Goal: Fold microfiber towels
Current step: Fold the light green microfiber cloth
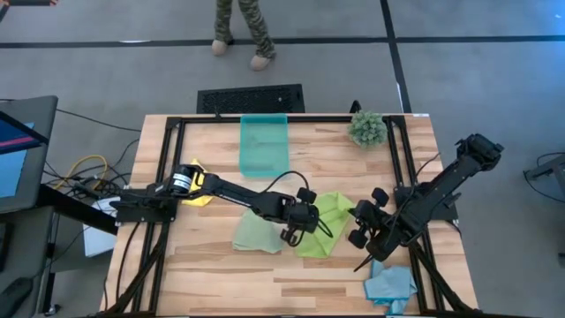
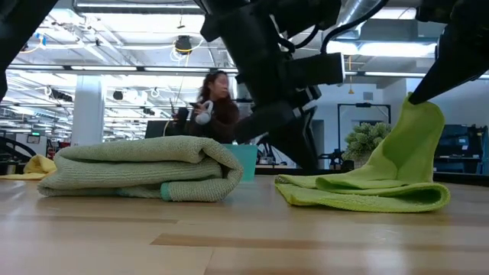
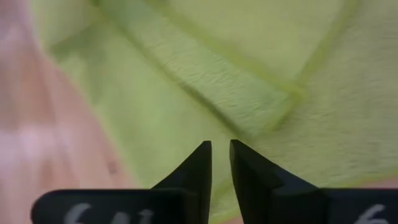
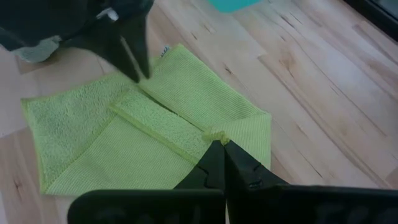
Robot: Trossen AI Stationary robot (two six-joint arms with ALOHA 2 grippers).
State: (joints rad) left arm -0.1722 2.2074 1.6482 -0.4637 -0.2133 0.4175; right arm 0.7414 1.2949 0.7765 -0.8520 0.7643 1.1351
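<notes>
Pinching a raised corner of the lime green towel (image 1: 322, 223), the right gripper (image 4: 219, 145) has its fingers closed tight on the cloth and holds that corner up off the desk (image 1: 221, 278) while the rest lies flat, partly folded over itself. The left gripper (image 1: 293, 231) hangs low over the same towel's other edge, its fingers (image 3: 200, 162) drawn close with only a thin gap; whether they have any cloth between them I cannot tell. Just beside it lies the pale green towel (image 1: 256, 234), already folded into a thick bundle. The yellow towel (image 1: 199, 181) sits under the left arm near the desk's left edge, and the light blue towel (image 1: 390, 284) is crumpled at the near right corner.
</notes>
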